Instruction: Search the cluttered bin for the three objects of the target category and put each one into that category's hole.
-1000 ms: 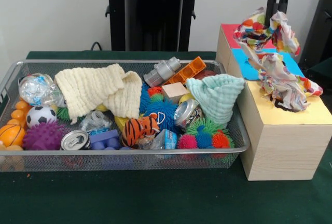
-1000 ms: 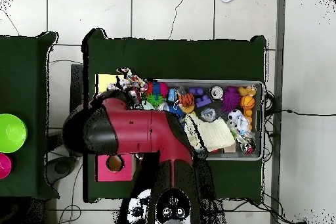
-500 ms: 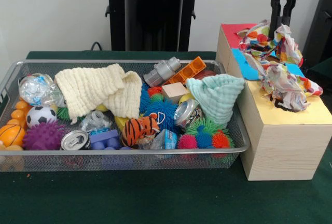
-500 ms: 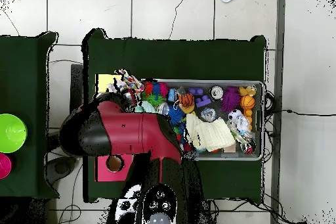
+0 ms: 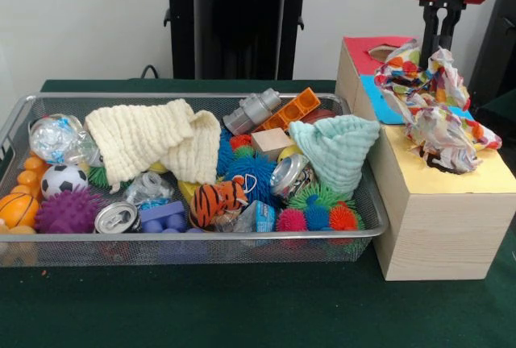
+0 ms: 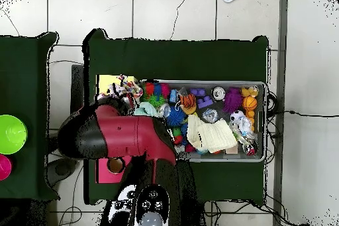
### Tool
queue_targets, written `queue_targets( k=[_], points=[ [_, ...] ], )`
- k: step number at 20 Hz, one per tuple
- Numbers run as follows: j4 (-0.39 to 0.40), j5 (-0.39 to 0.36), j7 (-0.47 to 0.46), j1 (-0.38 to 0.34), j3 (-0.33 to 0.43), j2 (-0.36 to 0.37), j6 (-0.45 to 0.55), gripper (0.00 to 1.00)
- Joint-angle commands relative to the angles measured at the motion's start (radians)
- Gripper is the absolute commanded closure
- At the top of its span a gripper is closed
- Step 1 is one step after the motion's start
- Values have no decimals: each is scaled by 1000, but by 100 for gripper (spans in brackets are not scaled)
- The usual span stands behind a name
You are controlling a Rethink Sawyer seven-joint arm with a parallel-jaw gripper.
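My gripper (image 5: 439, 40) hangs over the wooden box (image 5: 435, 227) at the right, shut on a multicoloured patterned cloth (image 5: 435, 114). The cloth trails down across the box's blue patch (image 5: 379, 98) and rests crumpled on its yellow patch (image 5: 484, 177), hiding most of the hole there. A cream cloth (image 5: 153, 142) and a mint cloth (image 5: 337, 148) lie in the wire bin (image 5: 16, 118). In the overhead view the red arm (image 6: 126, 137) covers the gripper and most of the box. The patterned cloth (image 6: 126, 89) shows beside it, as do the cream cloth (image 6: 212, 134) and mint cloth (image 6: 145, 109).
The bin also holds spiky balls (image 5: 68, 211), a soccer ball (image 5: 63, 179), cans (image 5: 117, 217), a toy tiger (image 5: 218, 199) and blocks (image 5: 290, 110). The box's pink patch has an open hole (image 6: 116, 164). A green bowl (image 6: 10, 134) sits on the side table.
The gripper has come down and slightly right over the box, lowering the patterned cloth so that more of it settles on the yellow patch. The bin's contents have not moved.
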State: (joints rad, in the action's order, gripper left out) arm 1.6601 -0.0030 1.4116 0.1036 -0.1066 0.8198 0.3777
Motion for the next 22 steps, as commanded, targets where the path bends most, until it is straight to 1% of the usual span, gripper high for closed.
queue_targets(
  k=[1, 12, 18, 22],
  points=[
    [122, 43, 280, -9, 2, -40, -39, 100],
    [128, 75, 311, 23, -8, -58, -61, 100],
    [107, 103, 329, 64, -39, -84, -66, 100],
    [80, 118, 345, 97, -63, -104, -56, 100]
  ],
)
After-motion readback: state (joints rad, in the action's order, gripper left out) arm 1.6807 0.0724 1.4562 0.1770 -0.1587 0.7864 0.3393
